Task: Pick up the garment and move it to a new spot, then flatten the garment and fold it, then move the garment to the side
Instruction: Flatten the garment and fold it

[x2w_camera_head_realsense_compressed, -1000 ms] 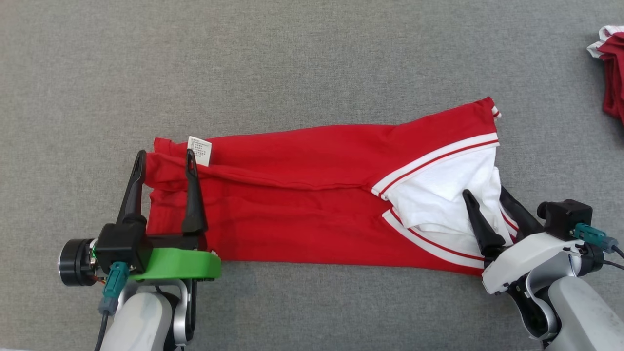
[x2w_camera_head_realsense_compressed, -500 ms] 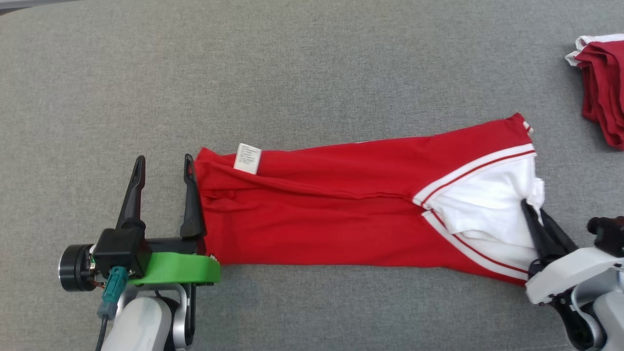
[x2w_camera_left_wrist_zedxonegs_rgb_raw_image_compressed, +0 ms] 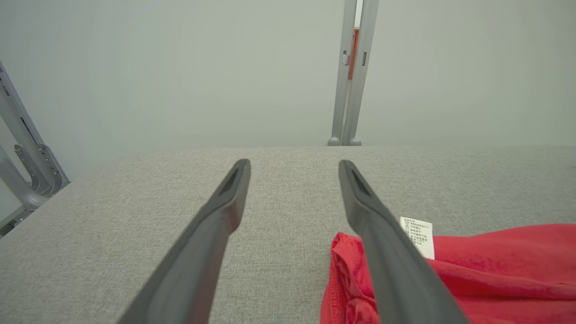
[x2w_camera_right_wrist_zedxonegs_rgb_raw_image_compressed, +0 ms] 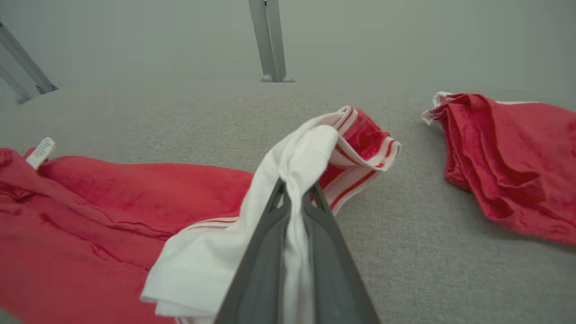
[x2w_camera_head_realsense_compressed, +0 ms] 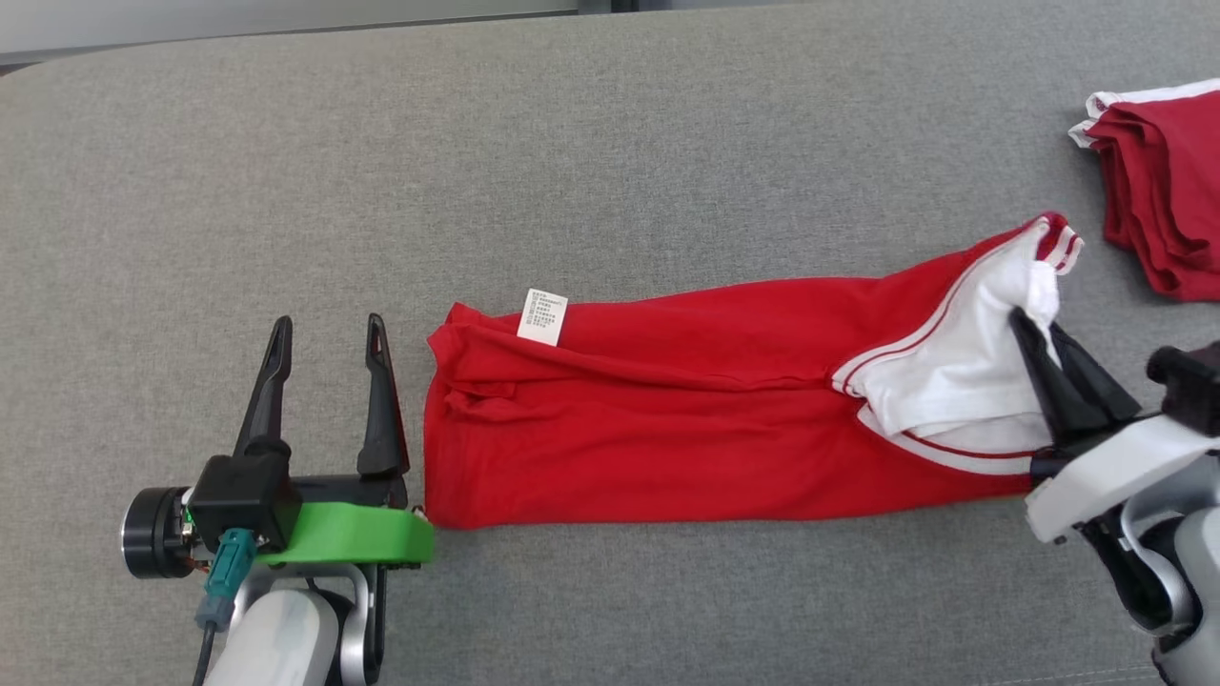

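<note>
The right claw [x2w_camera_head_realsense_compressed: 1037,326] is clamped on the red garment's [x2w_camera_head_realsense_compressed: 686,429] white end; the left claw [x2w_camera_head_realsense_compressed: 328,329] stands apart just beside its other end.

My head camera looks steeply down over the whole garment [x2w_camera_head_realsense_compressed: 667,448]. My wrist cameras sit low and close at its opposite ends, facing the far wall [x2w_camera_left_wrist_zedxonegs_rgb_raw_image_compressed: 180,67]; all three share its white label [x2w_camera_head_realsense_compressed: 542,317].
</note>
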`<state>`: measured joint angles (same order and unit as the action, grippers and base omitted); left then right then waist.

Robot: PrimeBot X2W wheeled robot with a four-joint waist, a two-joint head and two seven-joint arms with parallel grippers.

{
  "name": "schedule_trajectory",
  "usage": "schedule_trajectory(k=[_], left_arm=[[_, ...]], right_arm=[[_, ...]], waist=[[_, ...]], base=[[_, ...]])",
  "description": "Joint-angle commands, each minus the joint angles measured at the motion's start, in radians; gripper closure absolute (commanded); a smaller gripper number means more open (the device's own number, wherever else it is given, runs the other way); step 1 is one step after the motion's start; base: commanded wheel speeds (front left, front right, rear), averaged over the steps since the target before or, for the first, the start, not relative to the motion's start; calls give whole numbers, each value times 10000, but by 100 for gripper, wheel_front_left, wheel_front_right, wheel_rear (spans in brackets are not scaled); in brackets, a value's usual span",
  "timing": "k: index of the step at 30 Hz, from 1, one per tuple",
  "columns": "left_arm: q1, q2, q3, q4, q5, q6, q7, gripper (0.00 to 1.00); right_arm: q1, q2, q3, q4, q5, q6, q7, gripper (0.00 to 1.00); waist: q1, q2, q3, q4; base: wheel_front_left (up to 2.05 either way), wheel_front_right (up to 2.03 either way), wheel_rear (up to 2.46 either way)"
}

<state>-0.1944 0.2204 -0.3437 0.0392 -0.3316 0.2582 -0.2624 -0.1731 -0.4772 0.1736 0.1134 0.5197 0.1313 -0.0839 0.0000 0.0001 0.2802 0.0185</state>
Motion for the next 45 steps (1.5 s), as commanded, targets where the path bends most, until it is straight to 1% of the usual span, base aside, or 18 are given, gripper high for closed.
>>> schedule_trajectory(k=[1, 3, 4, 8, 12, 15, 17, 21, 22, 23, 24, 27, 29, 30, 33, 35, 40, 45], left_arm=[[84, 10, 36, 14, 72, -34, -26, 0], [41, -5, 20, 29, 60, -49, -26, 0], [-41, -22, 2, 21, 61, -93, -26, 0], [-180, -70, -15, 27, 69, -121, -26, 0], [-298, -170, -83, 64, 110, -188, -26, 0], [-397, -297, -144, 100, 134, -246, -26, 0], [-458, -371, -169, 121, 166, -286, -26, 0], [-543, -505, -192, 185, 232, -375, -26, 0], [-559, -535, -189, 208, 241, -379, -26, 0], [-582, -563, -186, 231, 264, -401, -26, 0], [-589, -577, -170, 250, 283, -425, -26, 0], [-544, -606, -77, 314, 352, -459, -26, 0], [-445, -612, -9, 361, 372, -473, -27, 0], [-391, -613, 24, 383, 380, -482, -27, 0], [-274, -584, 131, 415, 421, -469, -27, 0], [-215, -554, 205, 393, 458, -440, -27, 0], [-30, -398, 331, 305, 564, -401, -27, 0], [143, -203, 384, 301, 578, -369, -1, 0]], right_arm=[[-228, 119, 223, -427, -204, -11, 309, 100], [-470, 322, 594, -1030, -325, -8, 724, 100], [-731, 583, 1143, -1533, -405, -6, 1044, 100], [-1361, 1358, 2369, -1787, -201, -5, 1445, 100], [-2047, 2397, 3425, -1242, 89, -5, 1366, 100], [-2523, 3094, 4095, -456, 227, -5, 1255, 100], [-2781, 3411, 4481, 79, 319, -5, 1130, 100], [-3197, 3660, 5219, 1063, 538, -5, 938, 100], [-3309, 3690, 5301, 1222, 584, -5, 808, 92], [-3397, 3720, 5428, 1399, 646, -5, 665, 49], [-3452, 3717, 5527, 1491, 627, -5, 522, 0], [-3678, 3605, 5791, 1396, 718, -5, -195, 0], [-3775, 3492, 5983, 1088, 934, -5, -710, 0], [-3830, 3337, 6037, 878, 976, -5, -982, 0], [-3798, 2889, 5730, 389, 981, -6, -1415, 0], [-3548, 2576, 5164, 113, 797, -5, -1581, 0], [-2529, 1876, 2905, -232, 61, -6, -1719, 0], [-1100, 1449, 719, -459, -674, -5, -1653, 0]], waist=[[0, -1, -46, -15], [0, -1, -59, 12], [0, -1, -50, 72], [0, -1, 33, 246], [0, -1, 174, 526], [0, -1, 300, 751], [0, -1, 384, 871], [0, -1, 528, 1037], [0, -1, 551, 1061], [0, -1, 572, 1086], [0, -1, 581, 1097], [0, -1, 541, 1074], [0, -1, 468, 1024], [0, -1, 422, 992], [0, -1, 272, 865], [0, -1, 185, 763], [0, -1, 28, 449], [0, -1, -127, 134]], base=[[0, 0, 0], [0, 0, 0], [0, 0, 0], [0, 0, 0], [0, 0, 0], [0, 0, 0], [0, 0, 0], [0, 0, 0], [0, 0, 0], [0, 0, 0], [0, 0, 0], [0, 0, 0], [0, 0, 0], [0, 0, 0], [0, 0, 0], [0, 0, 0], [0, 0, 0], [0, 0, 0]])
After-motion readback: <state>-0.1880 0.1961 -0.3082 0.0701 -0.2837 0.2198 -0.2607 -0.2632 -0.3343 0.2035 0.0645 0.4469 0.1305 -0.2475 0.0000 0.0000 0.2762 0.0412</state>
